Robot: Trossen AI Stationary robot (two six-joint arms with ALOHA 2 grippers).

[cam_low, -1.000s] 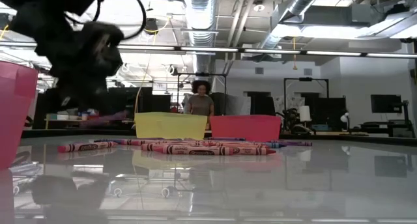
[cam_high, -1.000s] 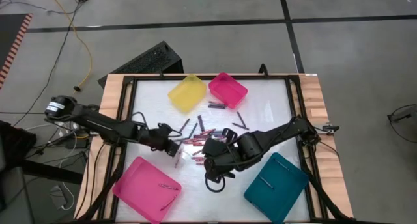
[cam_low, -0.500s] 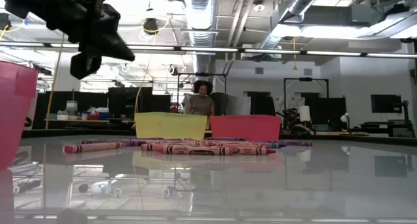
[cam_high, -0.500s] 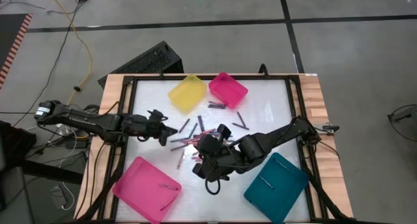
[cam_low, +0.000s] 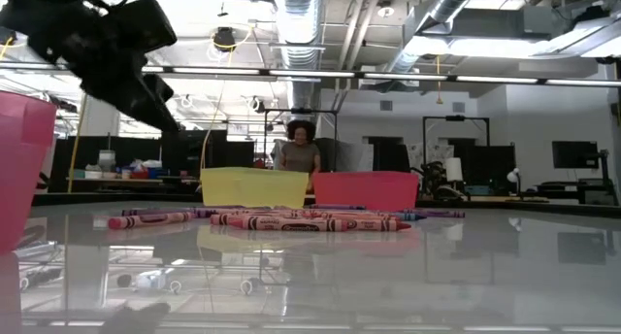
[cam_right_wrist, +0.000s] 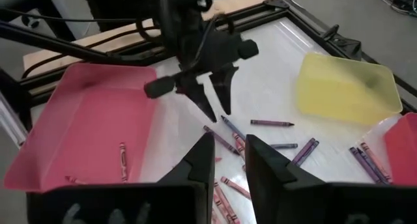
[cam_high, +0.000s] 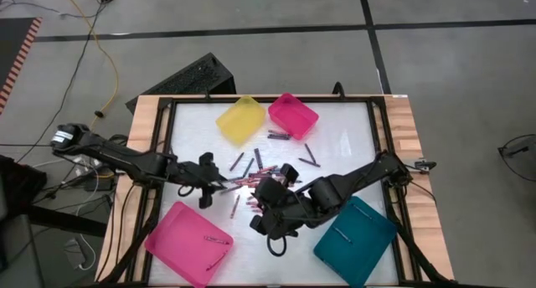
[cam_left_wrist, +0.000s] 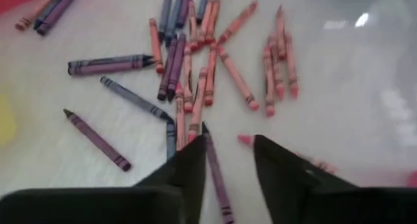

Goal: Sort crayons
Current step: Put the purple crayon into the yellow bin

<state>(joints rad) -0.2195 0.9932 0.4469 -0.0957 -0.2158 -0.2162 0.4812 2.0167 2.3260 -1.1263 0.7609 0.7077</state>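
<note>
Two dark fingers of the right gripper (cam_right_wrist: 228,160) stand a little apart. Past them, the left gripper (cam_right_wrist: 212,94) hangs open over thin red and purple crayons (cam_right_wrist: 229,144). A big pink tray (cam_right_wrist: 78,120) holds two red crayons (cam_right_wrist: 122,161). A yellow tray (cam_right_wrist: 345,87) sits farther off.

Crayons (cam_high: 251,172) between both arms.

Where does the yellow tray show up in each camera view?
High view: yellow tray at the table's far edge, left of centre.
Low view: it stands centre-left in the distance.
Left wrist view: not clearly in it.
Right wrist view: it lies at upper right.
Shared landmark: the small pink tray beside it.
</note>
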